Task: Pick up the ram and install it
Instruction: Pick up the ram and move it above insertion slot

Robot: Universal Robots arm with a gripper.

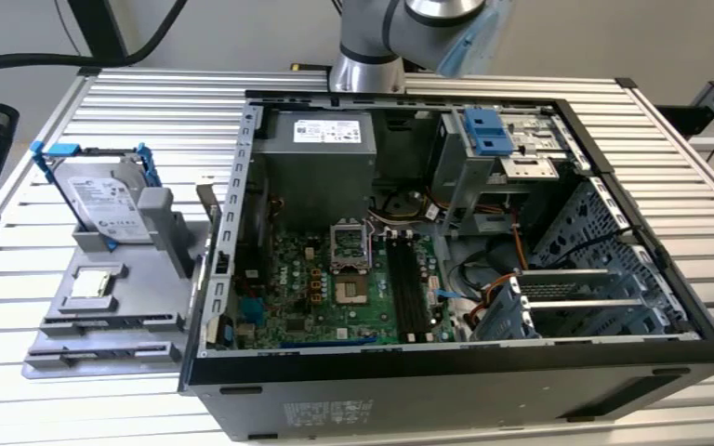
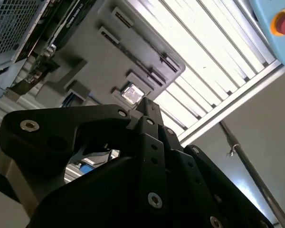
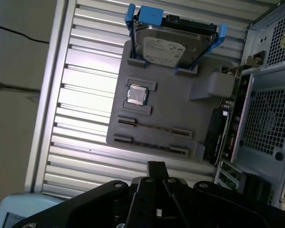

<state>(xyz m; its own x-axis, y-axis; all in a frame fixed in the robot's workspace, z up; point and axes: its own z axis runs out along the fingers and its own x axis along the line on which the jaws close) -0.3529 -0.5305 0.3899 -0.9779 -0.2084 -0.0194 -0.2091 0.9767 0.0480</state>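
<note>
The surface (image 1: 146,102) is ribbed pale metal with a bright sheen; the computer case (image 1: 456,395) has a matt black shell and bare grey sheet metal inside; its circuit board (image 1: 313,297) is green; the holder (image 3: 180,109) is matt grey plastic; the hard drive (image 3: 168,47) has a glossy metal top and a blue plastic frame (image 3: 145,13); the chip (image 3: 137,95) has a shiny metal lid; the tool (image 2: 149,111) is matt black with silver screw heads.

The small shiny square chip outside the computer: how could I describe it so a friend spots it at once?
At the exterior view's left of the open computer case, a grey stand sits on the slatted table. The chip lies flat in a recess, between the upright blue-framed hard drive and the long narrow slots. It alone is small, square and shiny.
</note>
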